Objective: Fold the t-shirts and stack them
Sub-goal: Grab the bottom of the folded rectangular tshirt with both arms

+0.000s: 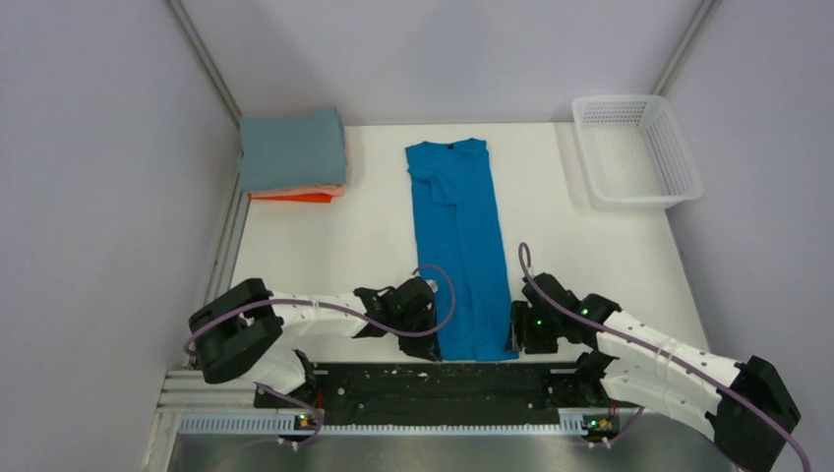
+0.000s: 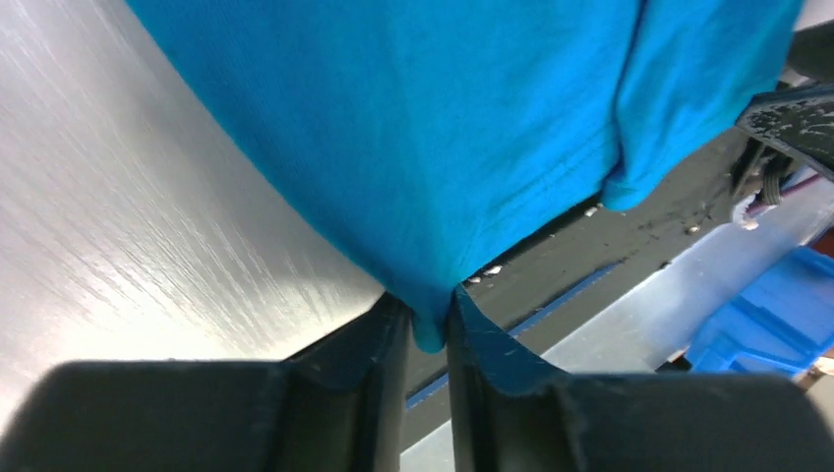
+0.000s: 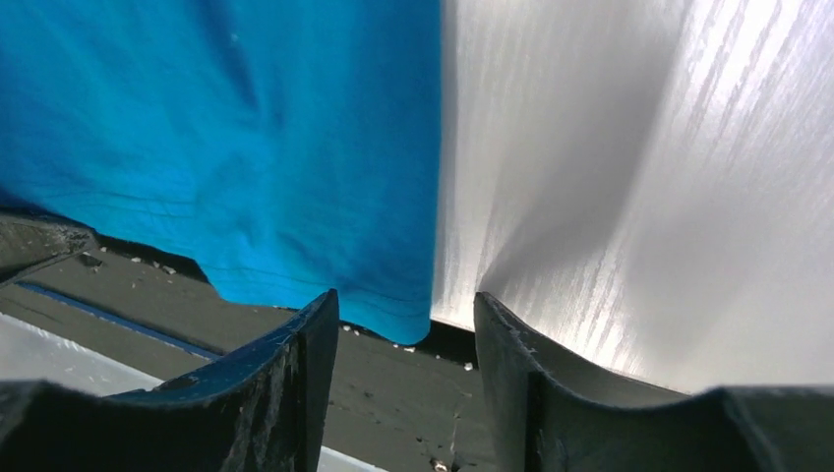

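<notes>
A bright blue t-shirt (image 1: 457,246) lies folded into a long narrow strip down the middle of the table, collar at the far end. My left gripper (image 1: 425,339) is shut on the shirt's near left corner (image 2: 429,315), pinching the cloth between its fingers. My right gripper (image 1: 513,339) is open at the near right corner (image 3: 403,315), which hangs just ahead of the gap between its fingers, ungripped. A stack of folded t-shirts sits at the far left: grey-blue on top (image 1: 292,147), salmon pink and orange (image 1: 295,195) beneath.
A white plastic mesh basket (image 1: 637,147) stands at the far right corner. A black strip (image 1: 433,379) runs along the table's near edge under the shirt's hem. Walls enclose the left, right and back.
</notes>
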You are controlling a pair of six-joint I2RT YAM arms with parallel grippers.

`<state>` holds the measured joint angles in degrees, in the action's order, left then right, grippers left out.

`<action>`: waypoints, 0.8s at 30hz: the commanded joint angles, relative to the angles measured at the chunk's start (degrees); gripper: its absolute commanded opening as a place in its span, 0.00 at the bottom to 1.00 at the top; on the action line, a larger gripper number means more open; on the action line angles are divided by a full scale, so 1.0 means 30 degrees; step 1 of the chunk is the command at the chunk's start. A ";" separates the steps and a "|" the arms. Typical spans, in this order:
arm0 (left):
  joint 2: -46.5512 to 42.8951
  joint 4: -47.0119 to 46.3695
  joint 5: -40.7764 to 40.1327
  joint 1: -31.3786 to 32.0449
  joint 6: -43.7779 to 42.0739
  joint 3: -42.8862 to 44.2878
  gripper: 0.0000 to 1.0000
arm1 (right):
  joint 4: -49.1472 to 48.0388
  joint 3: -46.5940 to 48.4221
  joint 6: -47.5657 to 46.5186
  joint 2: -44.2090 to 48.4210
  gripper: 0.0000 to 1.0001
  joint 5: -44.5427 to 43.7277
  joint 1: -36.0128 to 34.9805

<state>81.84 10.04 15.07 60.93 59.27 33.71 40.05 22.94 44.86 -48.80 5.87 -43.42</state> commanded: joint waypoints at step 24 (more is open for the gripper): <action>0.0031 0.4848 -0.5309 -0.2660 -0.4262 0.6210 0.00 | -0.4852 0.3449 -0.1552 -0.0023 0.00 -0.4864 0.0128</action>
<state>82.24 23.03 4.84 57.52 51.51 47.09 32.34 28.69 43.48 -46.30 0.30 -43.35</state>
